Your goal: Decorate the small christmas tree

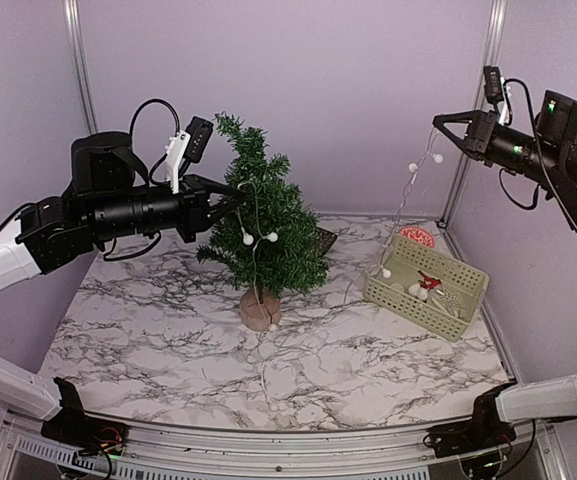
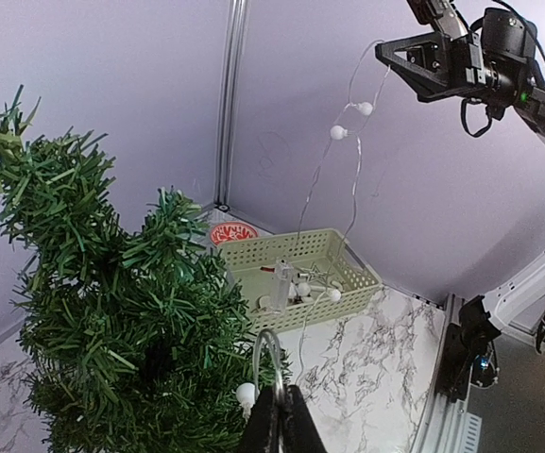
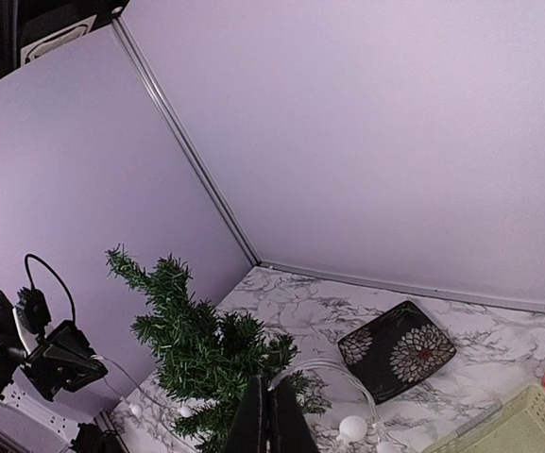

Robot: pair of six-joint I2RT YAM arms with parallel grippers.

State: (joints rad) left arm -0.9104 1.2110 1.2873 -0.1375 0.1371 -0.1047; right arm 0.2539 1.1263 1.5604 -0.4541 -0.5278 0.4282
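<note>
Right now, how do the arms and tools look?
Both arms: black upper links, white lower links. The left arm has a white bracket and a looping black cable; the right arm has a green light. The left tool and right tool: black, tapered.

Small christmas tree [image 1: 265,225] standing upright near the middle of the marble-patterned tabletop [image 1: 148,330].
Dark-green bristly branches, a thin trunk and a round light-wood log-slice base [image 1: 259,310]; a wire of white bulbs [image 1: 248,238] hangs down its front.
</note>
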